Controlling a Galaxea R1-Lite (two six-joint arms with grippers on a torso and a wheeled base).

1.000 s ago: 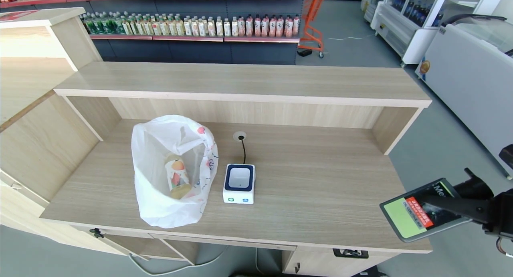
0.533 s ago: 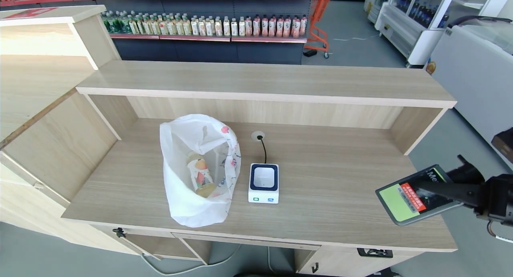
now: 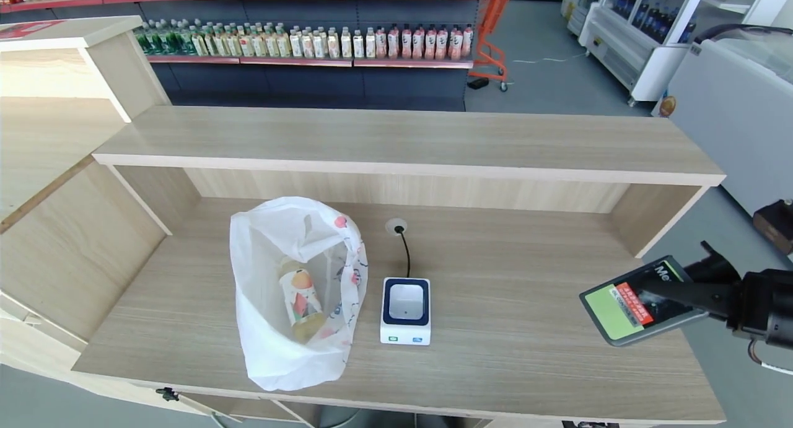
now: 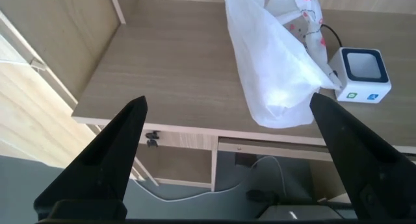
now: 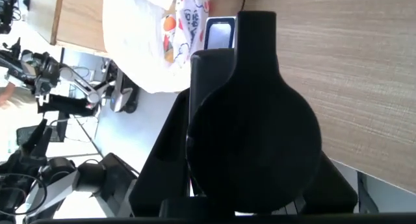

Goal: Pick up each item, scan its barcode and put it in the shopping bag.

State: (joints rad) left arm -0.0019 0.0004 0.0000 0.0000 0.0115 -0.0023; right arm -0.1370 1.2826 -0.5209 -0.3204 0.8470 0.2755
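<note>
My right gripper [image 3: 658, 292] is shut on a flat dark packet [image 3: 622, 310] with a green and red label, held above the counter's right end, well right of the scanner [image 3: 406, 310]. The white shopping bag [image 3: 272, 329] stands open left of the scanner, with a drink bottle [image 3: 300, 299] inside it. My left gripper [image 4: 227, 139] is open and holds nothing, out past the counter's front edge near the bag [image 4: 279, 68] and the scanner [image 4: 364, 71]. The right wrist view has the bag [image 5: 156, 36] and scanner [image 5: 221, 32] beyond the dark gripper body.
The wooden counter [image 3: 526, 329] has a raised shelf [image 3: 403, 140] along its back and a side wall on the left. The scanner's cable [image 3: 406, 254] runs to a hole behind it. Bare counter lies between scanner and packet. Store shelves and freezers stand beyond.
The head camera has shifted. Against the counter, my right gripper has carried the packet inward from the right edge, somewhat closer to the scanner. Bag, bottle and scanner stay put.
</note>
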